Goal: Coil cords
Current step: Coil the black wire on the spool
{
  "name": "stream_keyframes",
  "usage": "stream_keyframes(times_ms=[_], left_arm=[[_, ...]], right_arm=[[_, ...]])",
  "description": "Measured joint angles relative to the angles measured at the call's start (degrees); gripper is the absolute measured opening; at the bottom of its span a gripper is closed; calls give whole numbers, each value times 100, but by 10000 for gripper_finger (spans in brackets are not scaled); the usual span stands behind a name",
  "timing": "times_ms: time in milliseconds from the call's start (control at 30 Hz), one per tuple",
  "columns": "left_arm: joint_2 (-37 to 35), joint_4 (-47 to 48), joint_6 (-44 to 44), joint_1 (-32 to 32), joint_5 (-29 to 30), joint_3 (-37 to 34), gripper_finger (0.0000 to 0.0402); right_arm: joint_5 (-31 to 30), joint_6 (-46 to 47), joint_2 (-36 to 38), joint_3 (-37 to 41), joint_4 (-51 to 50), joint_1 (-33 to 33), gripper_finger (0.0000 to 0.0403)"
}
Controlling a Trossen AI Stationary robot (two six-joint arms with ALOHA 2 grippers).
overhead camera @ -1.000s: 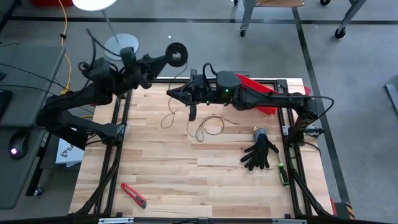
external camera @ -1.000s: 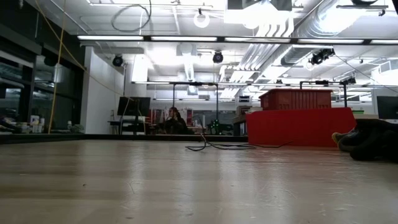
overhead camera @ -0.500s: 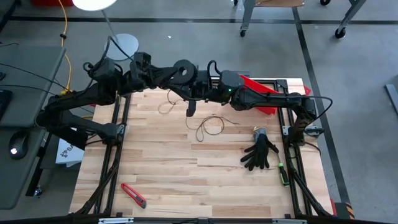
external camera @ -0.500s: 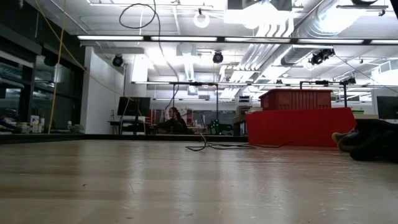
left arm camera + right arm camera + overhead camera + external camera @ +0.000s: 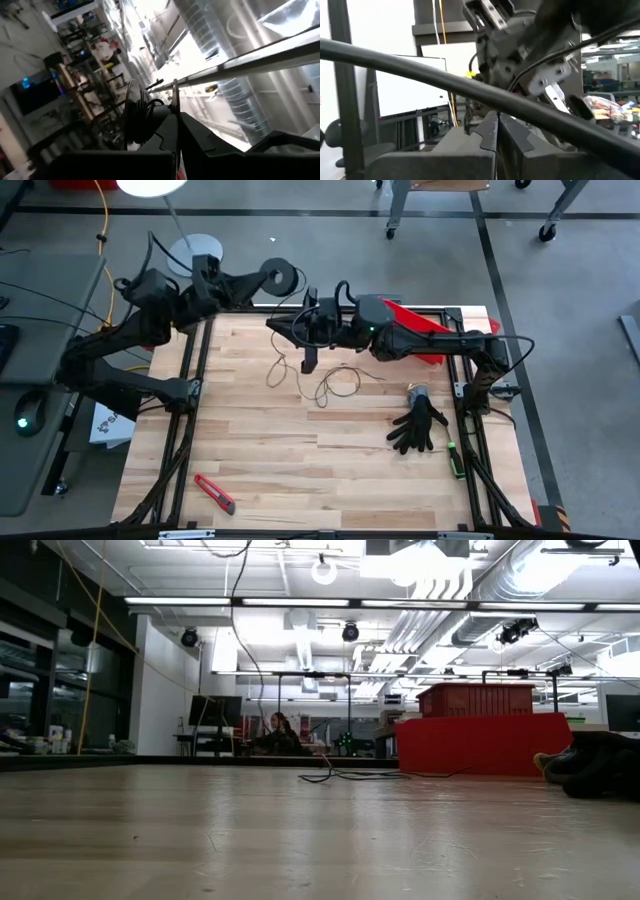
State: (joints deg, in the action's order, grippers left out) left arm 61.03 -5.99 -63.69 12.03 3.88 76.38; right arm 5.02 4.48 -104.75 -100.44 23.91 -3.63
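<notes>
The left gripper (image 5: 268,276) hangs above the counter's (image 5: 300,470) far left edge, fingers clenched on the spool (image 5: 283,276), lifted so the line can wind around it. The cord (image 5: 330,385) trails from there down to loose loops lying mid-counter. Just right, the right gripper (image 5: 278,327) hovers with fingers clenched, probably pinching the cord to guide it; that contact is too thin to confirm.

Two dark jointed arms, black cables looping along them, small green light on the right arm (image 5: 420,338)
</notes>
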Motion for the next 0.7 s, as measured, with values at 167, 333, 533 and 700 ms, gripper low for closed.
stream_keyframes(times_ms=[167, 333, 533, 700], left_arm=[[63, 224, -18, 2, 126, -2, 0], [250, 31, -361, -6, 43, -2, 0], [438, -313, -928, -187, -203, -2, 0], [429, -289, -1231, -430, -297, 2, 0]], right_arm=[[0, -44, 0, 0, 51, -12, 0], [-96, -45, -18, 0, -93, -19, 0], [-169, -27, -102, -2, 8, -105, 0], [-135, -12, -104, -2, 92, -161, 0]])
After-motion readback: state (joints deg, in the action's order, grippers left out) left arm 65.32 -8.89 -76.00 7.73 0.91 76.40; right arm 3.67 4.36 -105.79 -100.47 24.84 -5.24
